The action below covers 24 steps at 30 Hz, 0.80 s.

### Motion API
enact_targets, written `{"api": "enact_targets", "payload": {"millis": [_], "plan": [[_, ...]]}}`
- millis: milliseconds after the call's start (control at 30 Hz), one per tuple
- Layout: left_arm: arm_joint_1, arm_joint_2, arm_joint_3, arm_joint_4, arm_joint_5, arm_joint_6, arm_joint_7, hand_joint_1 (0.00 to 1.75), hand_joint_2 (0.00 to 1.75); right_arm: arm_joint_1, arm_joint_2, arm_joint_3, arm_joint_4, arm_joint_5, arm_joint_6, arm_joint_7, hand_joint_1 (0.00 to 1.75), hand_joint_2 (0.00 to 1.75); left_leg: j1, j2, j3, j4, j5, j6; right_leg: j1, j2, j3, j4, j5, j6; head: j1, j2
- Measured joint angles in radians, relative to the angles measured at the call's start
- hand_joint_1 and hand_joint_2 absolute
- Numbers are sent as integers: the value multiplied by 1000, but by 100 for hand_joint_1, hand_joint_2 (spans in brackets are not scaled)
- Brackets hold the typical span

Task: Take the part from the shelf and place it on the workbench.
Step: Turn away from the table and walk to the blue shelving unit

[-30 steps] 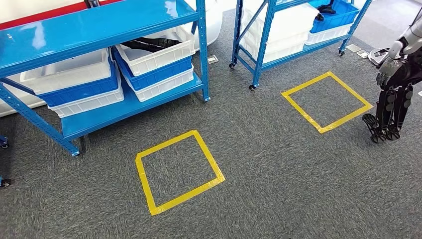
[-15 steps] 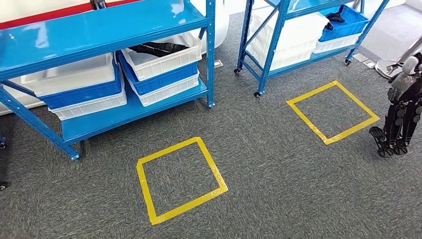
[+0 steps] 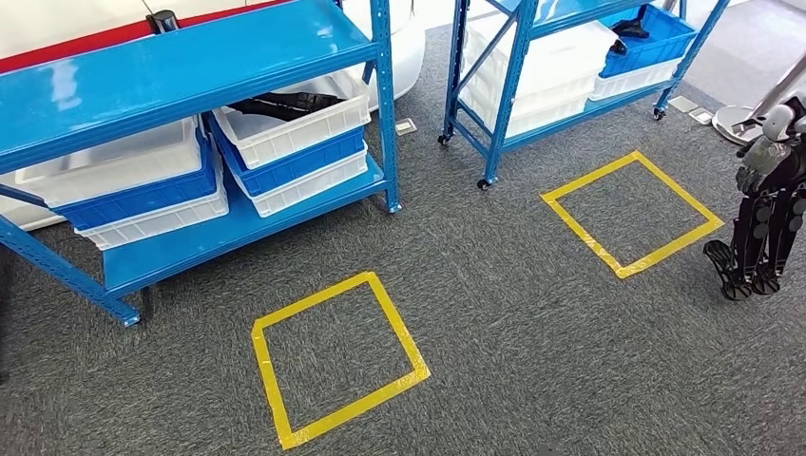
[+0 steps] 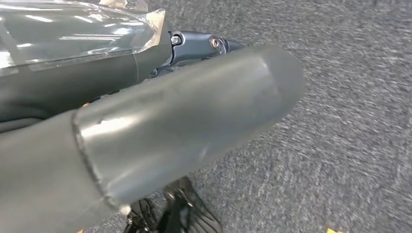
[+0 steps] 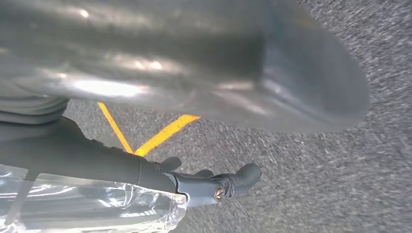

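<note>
A black part (image 3: 280, 103) lies in a white bin (image 3: 304, 128) on the lower level of the blue shelf (image 3: 190, 47) at the left. Another black item (image 3: 630, 27) sits in a blue bin (image 3: 656, 38) on the second blue shelf (image 3: 518, 57) further right. Another robot stands at the right edge of the head view. In the right wrist view my right hand's thumb (image 5: 218, 73) and fingers (image 5: 214, 187) hang over the carpet, holding nothing. In the left wrist view my left hand (image 4: 194, 97) also hangs over the carpet, holding nothing.
Two yellow tape squares mark the grey carpet, one (image 3: 333, 356) in front of the left shelf and one (image 3: 632, 211) in front of the right shelf. Stacked white and blue bins (image 3: 143, 190) fill the left shelf's lower level. A small dark object (image 3: 163, 19) sits on its top board.
The whole picture has shifted: my camera moved, and both shelves and tape squares sit slightly differently in view. Nothing on the shelves changed. Both hands still hang with nothing in them.
</note>
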Motion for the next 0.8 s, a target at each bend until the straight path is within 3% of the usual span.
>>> {"api": "enact_targets", "payload": {"millis": [67, 100, 200, 233, 300, 367, 400, 433, 500, 567, 633, 700, 733, 800], "plan": [[-2, 0, 0, 0, 4, 1, 0, 0, 0, 0, -1, 0, 0, 6, 2, 3, 0, 0, -7, 17, 15, -51, 13, 12, 6, -7, 5, 0, -12, 12, 0, 0], [-3, 0, 0, 0, 5, 2, 0, 0, 0, 0, -1, 0, 0, 6, 2, 4, 0, 0, -10, 14, 16, -51, 6, 18, 10, -13, 8, -1, -17, 19, 0, 0], [-2, -1, 1, 0, 5, 3, 2, 0, 0, -4, -1, 0, -1, 7, 2, 5, 0, 0, -8, -7, 37, -68, 29, 37, 12, -20, 12, 18, -42, 35, 2, 0], [-3, -1, 1, 0, 5, 3, 2, 0, 0, -5, -1, 0, -1, 7, 2, 6, 0, 0, -6, -13, 44, -75, 32, 42, 12, -16, -4, 57, -62, 34, 3, 0], [-4, 0, 0, 0, 4, 4, 3, 0, 0, -5, -1, 0, -1, 7, 2, 6, 0, 0, -6, -28, 46, -77, 32, 51, 8, -4, -72, 184, -114, 29, 4, 0], [-3, 1, 0, 0, 4, 5, 7, 0, 0, 0, -1, -1, -1, 7, 2, 7, 0, 0, -8, -47, 47, -77, 30, 53, 6, 1, -132, 272, -132, 35, 4, 0], [-3, 0, 1, 0, 4, 6, 9, 0, 0, 1, -2, -1, -1, 7, 2, 8, 0, 0, -8, -57, 48, -76, 29, 53, 6, 3, -136, 261, -115, 44, 4, 0], [-3, 0, 1, 0, 4, 7, 11, 0, 0, 2, -2, -1, -1, 7, 2, 8, 0, 0, -7, -68, 51, -76, 27, 51, 5, 6, -123, 214, -84, 54, 4, 0], [-3, 0, 1, 0, 4, 10, 13, 0, 0, 2, -3, -1, -1, 9, 2, 8, 0, 0, -9, -87, 55, -74, 23, 46, 3, 25, -74, 75, -14, 65, 5, 0], [-3, -1, 1, 0, 4, 13, 16, 0, 0, 1, -4, -1, -1, 11, 2, 8, 0, 0, -13, -101, 56, -73, 19, 36, 3, 38, -47, 4, 20, 52, 6, 0], [-1, -1, 1, 0, 5, 19, 18, 0, 0, -1, -3, -2, -1, 14, 2, 8, 0, 0, -12, -110, 56, -76, 17, 25, 3, 31, -41, -2, 27, 31, 6, 0], [0, 1, 1, 0, 7, 23, 19, 0, 0, -5, -2, -2, -1, 16, 2, 8, 0, 0, -10, -91, 47, -58, 3, 14, -3, 20, -35, -7, 32, 16, 4, 0], [-1, 1, 1, 0, 7, 24, 19, 0, 0, -5, -1, -2, -2, 17, 2, 8, 0, 0, -9, -74, 33, -26, -18, 8, -6, 14, -33, -9, 34, 10, 2, 0], [-1, 1, 1, 0, 9, 25, 19, 0, 0, -3, 1, -2, -2, 19, 2, 8, 0, 0, -4, -43, -23, 93, -83, -4, -6, -1, -32, -10, 32, 2, -3, 0]]}}
